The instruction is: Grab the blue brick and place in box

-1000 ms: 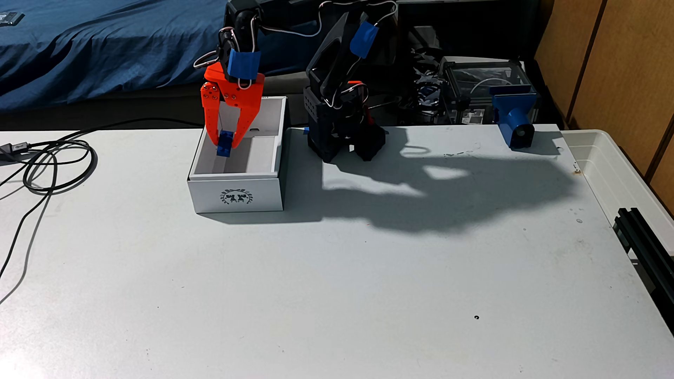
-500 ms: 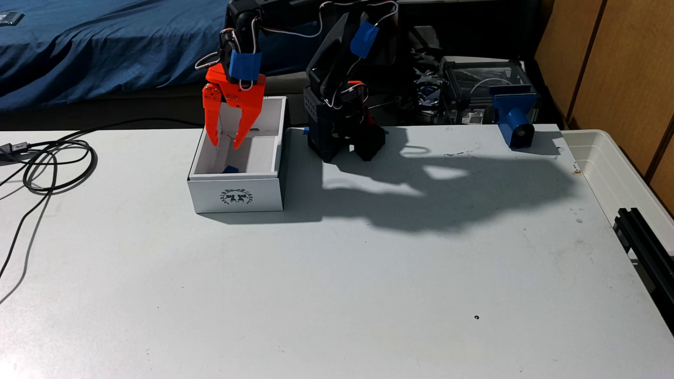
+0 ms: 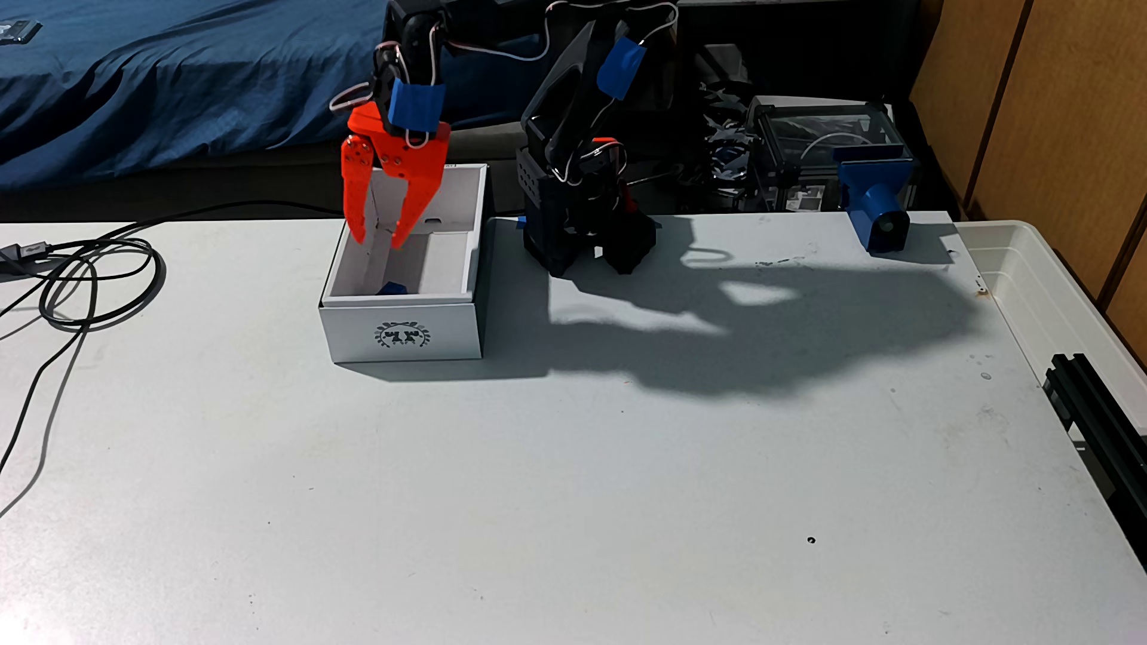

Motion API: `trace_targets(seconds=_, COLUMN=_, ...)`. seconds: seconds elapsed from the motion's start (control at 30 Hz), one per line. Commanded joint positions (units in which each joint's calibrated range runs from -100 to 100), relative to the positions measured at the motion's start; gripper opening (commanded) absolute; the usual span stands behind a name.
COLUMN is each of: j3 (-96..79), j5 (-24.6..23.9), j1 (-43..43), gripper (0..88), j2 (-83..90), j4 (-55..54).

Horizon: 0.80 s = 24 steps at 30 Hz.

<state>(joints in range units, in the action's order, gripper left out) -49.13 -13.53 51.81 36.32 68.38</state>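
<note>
Now the orange gripper (image 3: 377,239) hangs with its jaws apart and empty above the box (image 3: 402,333), the blue brick (image 3: 392,288) lying below its tips against the near wall

One blue brick (image 3: 391,288) – one box (image 3: 402,332)
</note>
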Motion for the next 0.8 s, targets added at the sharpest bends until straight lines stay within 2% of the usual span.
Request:
trace_targets(seconds=0.0, j3=5.7, j5=-0.3, j1=-0.5, gripper=10.1, j2=1.5, j4=0.1)
trace_targets(seconds=0.2, j3=12.1, j5=-0.4, j1=-5.2, gripper=10.6, j2=1.5, j4=-0.6)
trace_targets(seconds=0.4, j3=13.5, j5=-0.5, j1=-14.4, gripper=10.8, j2=1.5, j4=-1.4)
trace_targets(seconds=0.77, j3=11.7, j5=-0.4, j1=-26.5, gripper=10.8, j2=1.6, j4=-10.3)
